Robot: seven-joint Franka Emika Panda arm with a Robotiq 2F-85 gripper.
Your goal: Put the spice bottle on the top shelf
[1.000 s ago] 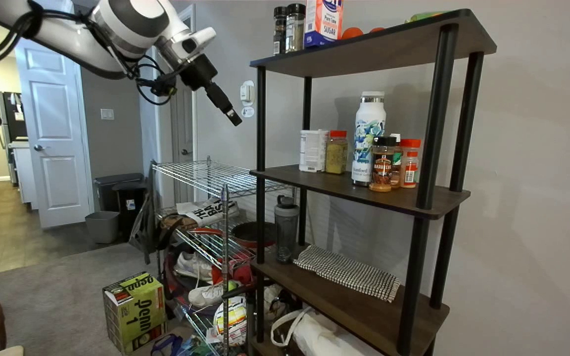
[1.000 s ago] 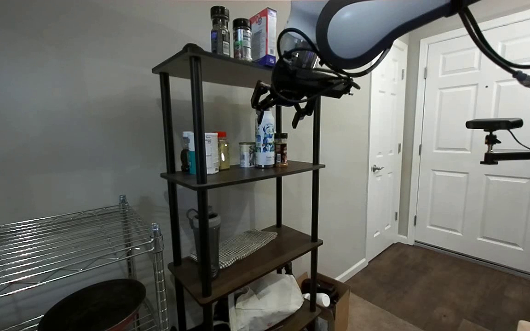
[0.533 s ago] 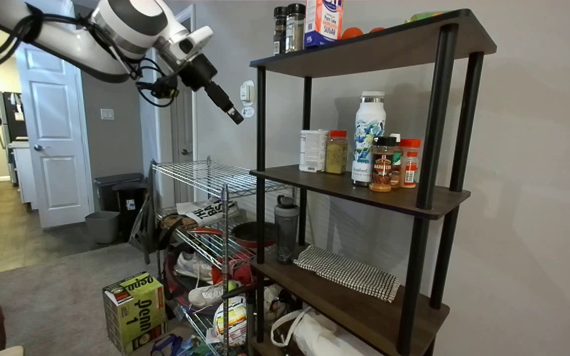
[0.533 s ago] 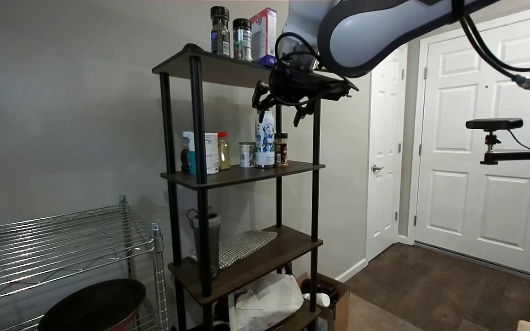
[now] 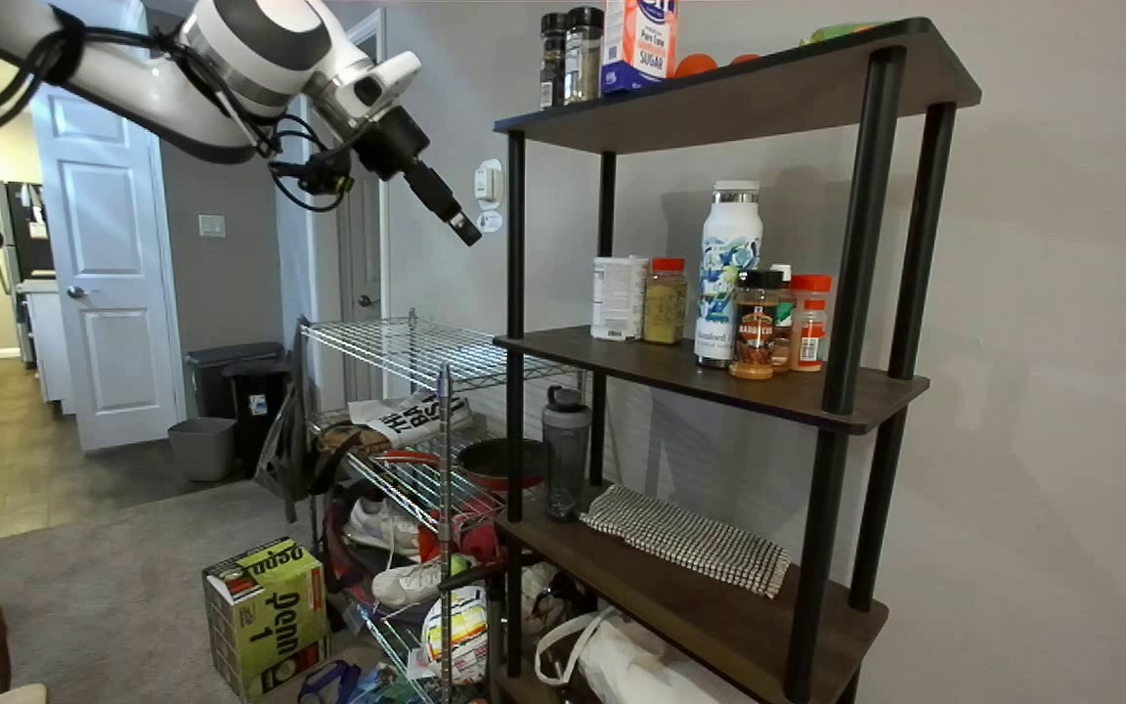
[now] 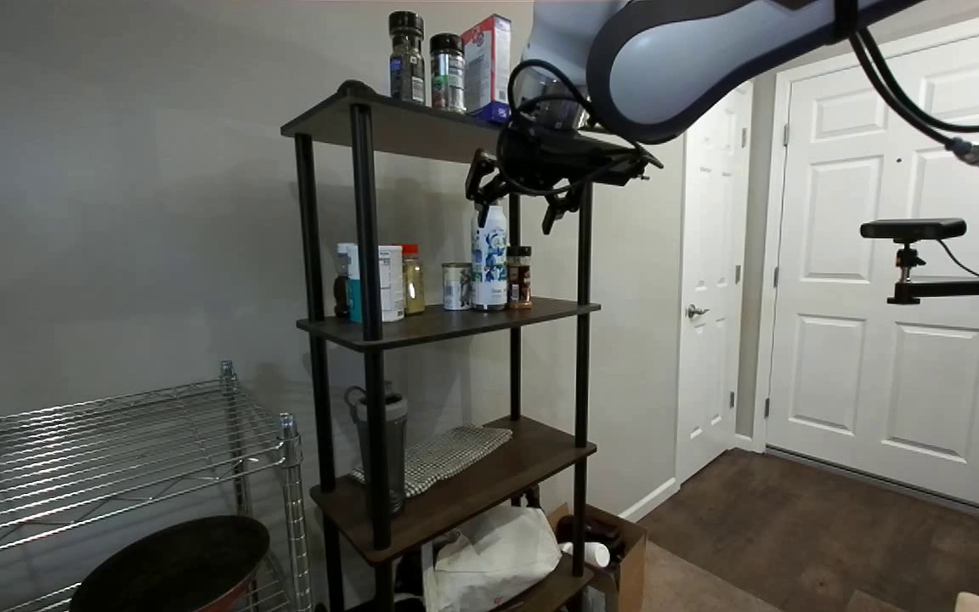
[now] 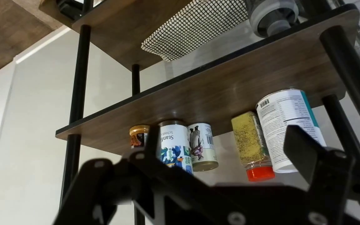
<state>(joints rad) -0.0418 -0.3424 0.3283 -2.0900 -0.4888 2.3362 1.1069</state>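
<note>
The spice bottle, with a yellowish body and red cap, stands upright on the rack's second board in both exterior views (image 5: 664, 308) (image 6: 413, 285). In the wrist view, the spice bottle (image 7: 249, 137) appears upside down between the fingers, farther off. The top shelf (image 5: 768, 93) is the dark brown uppermost board; it also shows in an exterior view (image 6: 404, 127), partly covered by the arm. My gripper (image 6: 515, 223) is open and empty, with its fingers (image 7: 302, 150) wide apart. It is outside the rack, below the top board's height and above the second board.
A white canister (image 5: 619, 298) stands right beside the spice bottle. A tall patterned white bottle (image 5: 727, 279) and a black-capped bottle (image 5: 757, 332) stand farther along that board. Jars (image 5: 583, 54) and a sugar box (image 5: 639, 49) stand on the top board. Black posts (image 5: 516, 235) bound the rack.
Over the first half second the arm and gripper shift very slightly. Since then nothing has visibly moved, and the bottles stay in place.
</note>
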